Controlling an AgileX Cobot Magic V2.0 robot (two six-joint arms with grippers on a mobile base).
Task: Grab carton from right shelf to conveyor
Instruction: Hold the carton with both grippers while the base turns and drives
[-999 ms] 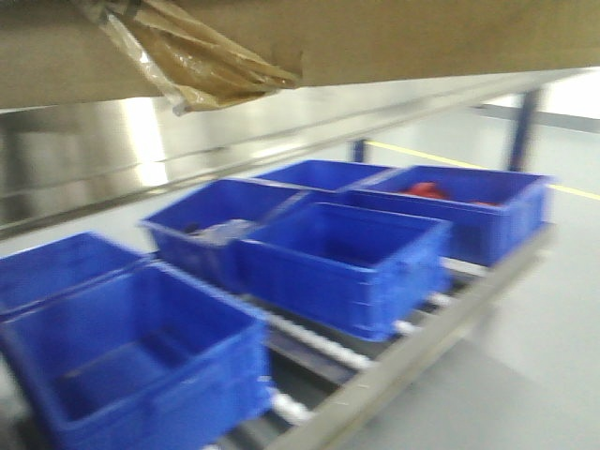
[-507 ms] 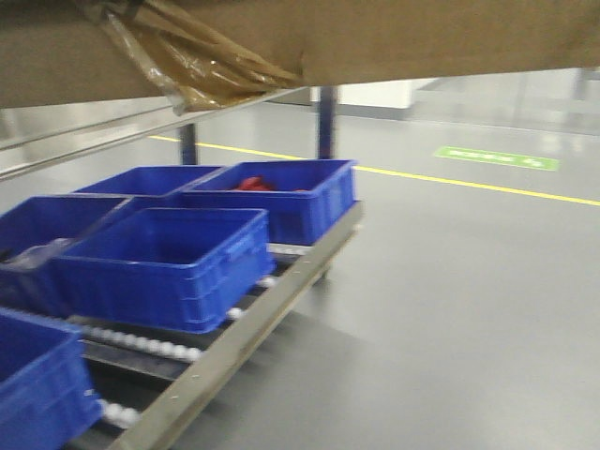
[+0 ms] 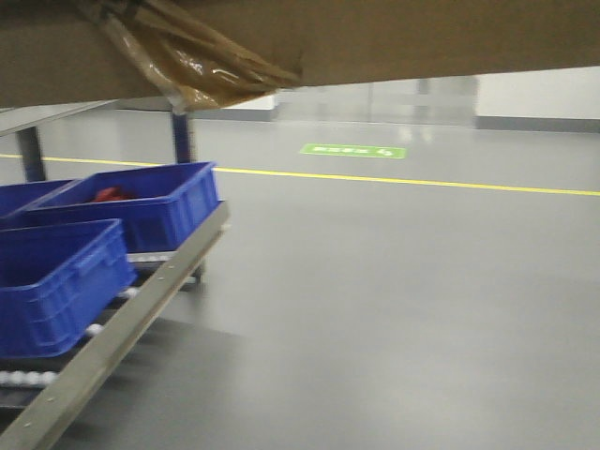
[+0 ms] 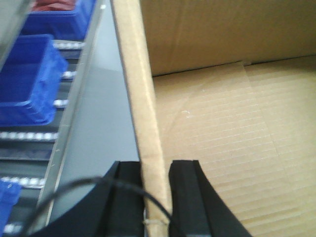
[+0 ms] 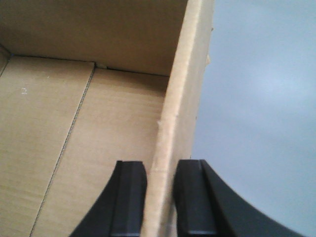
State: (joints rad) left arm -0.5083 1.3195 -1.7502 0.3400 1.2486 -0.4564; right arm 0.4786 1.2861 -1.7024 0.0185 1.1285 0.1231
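Clamping opposite walls of the carton (image 4: 212,123), the left gripper (image 4: 157,170) and right gripper (image 5: 160,168) are holding it above the grey floor (image 3: 394,281).

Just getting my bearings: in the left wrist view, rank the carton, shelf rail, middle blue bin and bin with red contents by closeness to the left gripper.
1. carton: its wall sits between the left gripper's fingers.
2. shelf rail: just left of the carton.
3. middle blue bin: left edge, past the rail.
4. bin with red contents: top left corner.
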